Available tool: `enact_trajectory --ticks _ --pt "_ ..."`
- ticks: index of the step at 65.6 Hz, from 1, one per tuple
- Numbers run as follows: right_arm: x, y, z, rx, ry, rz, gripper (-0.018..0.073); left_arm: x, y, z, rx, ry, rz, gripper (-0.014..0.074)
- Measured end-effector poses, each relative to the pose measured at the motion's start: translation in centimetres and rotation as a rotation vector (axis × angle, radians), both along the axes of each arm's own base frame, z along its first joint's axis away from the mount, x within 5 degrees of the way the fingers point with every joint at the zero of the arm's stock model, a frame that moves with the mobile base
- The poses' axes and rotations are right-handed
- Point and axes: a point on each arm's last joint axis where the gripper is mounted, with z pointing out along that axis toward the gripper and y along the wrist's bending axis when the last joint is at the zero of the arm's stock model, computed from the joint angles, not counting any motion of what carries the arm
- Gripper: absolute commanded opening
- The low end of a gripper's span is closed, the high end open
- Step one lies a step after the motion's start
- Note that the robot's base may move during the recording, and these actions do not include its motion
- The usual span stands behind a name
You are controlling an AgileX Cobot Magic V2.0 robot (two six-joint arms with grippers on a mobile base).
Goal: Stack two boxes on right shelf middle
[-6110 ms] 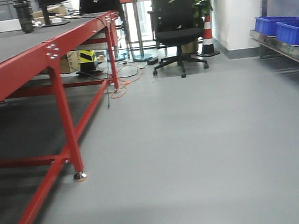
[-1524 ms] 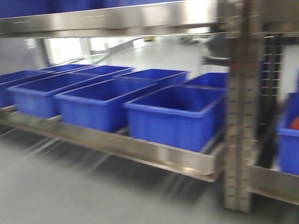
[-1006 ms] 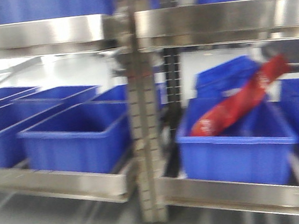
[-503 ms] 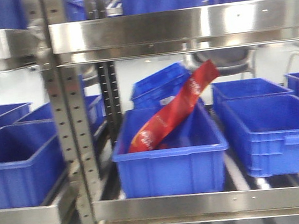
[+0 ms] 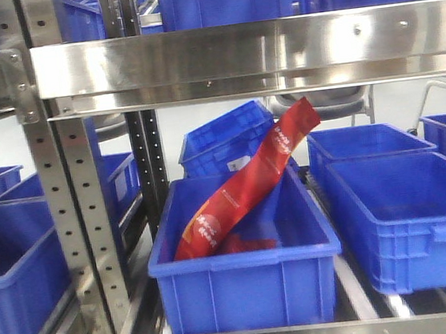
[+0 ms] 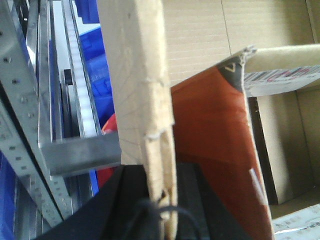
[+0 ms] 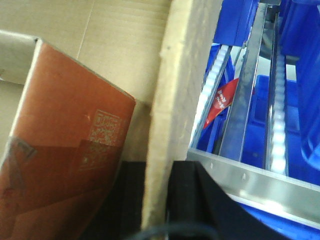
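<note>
My left gripper point(image 6: 161, 202) is shut on the upright wall of a plain brown cardboard box point(image 6: 140, 75). In the right wrist view, my right gripper point(image 7: 159, 197) is shut on another wall of brown cardboard box point(image 7: 180, 75). An orange-red printed carton point(image 6: 210, 130) lies inside the box, also seen as the carton point(image 7: 70, 140) from the right. I cannot tell apart a second of the two boxes. Straight ahead is a shiny steel rack level with a wide front rail point(image 5: 250, 47), and neither gripper shows in the front view.
Below the rail, a blue bin point(image 5: 245, 293) holds a slanted red bag point(image 5: 241, 185). More blue bins point(image 5: 406, 219) stand on both sides and on the level above. A perforated upright point(image 5: 67, 217) stands at left. Steel rails point(image 7: 250, 175) pass close beside the held box.
The front view has swung from open floor and a red-framed table round to the steel rack. It has kept panning right and closing in on the bin with the red bag.
</note>
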Motion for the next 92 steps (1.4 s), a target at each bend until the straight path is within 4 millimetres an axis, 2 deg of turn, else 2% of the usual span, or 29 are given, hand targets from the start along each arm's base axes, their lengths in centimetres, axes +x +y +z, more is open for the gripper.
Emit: enact_trajectory --ticks 92 --pt "0.00 0.00 0.00 0.000 0.000 0.000 -0.0151 0.00 0.00 0.00 0.000 0.000 0.000 -0.0111"
